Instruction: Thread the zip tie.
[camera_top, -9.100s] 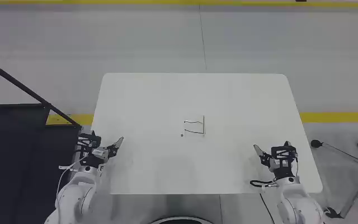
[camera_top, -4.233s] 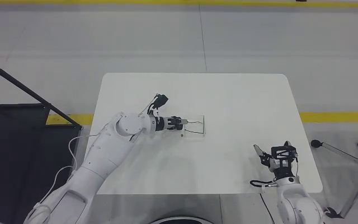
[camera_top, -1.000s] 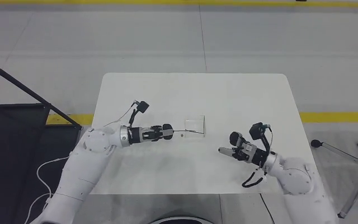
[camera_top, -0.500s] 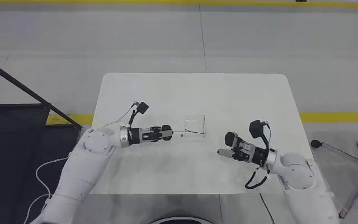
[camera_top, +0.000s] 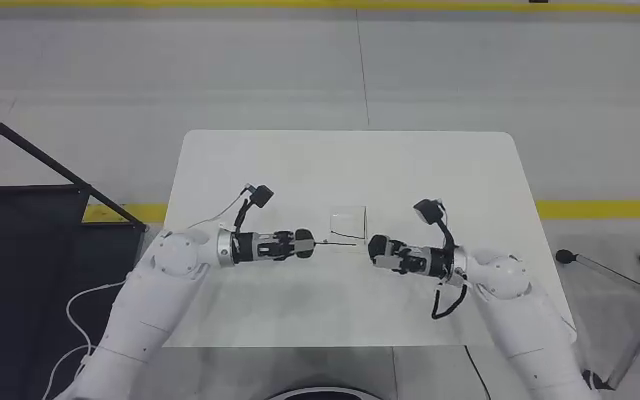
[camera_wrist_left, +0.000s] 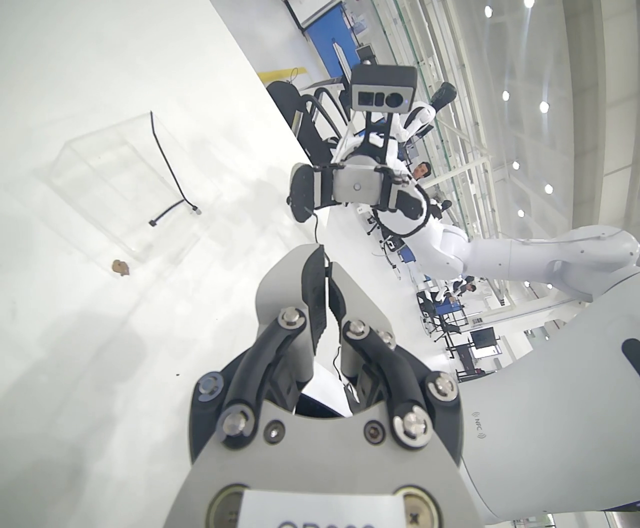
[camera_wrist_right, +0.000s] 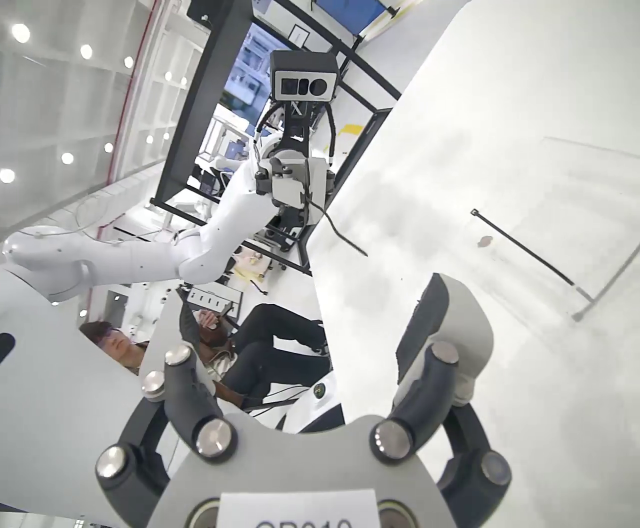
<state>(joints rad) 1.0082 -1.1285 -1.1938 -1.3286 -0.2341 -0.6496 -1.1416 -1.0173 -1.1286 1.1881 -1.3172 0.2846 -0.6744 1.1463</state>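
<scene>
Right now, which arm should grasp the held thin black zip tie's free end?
Probably right: right gripper is open, facing the thin black zip tie; left gripper is shut on it.

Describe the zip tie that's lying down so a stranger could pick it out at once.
Start at the white table and find the clear tray near its middle. A thin black zip tie lies flat along one edge of that tray. Unlike the other zip tie, pinched in the left pincer above the table, nothing holds this one.
</scene>
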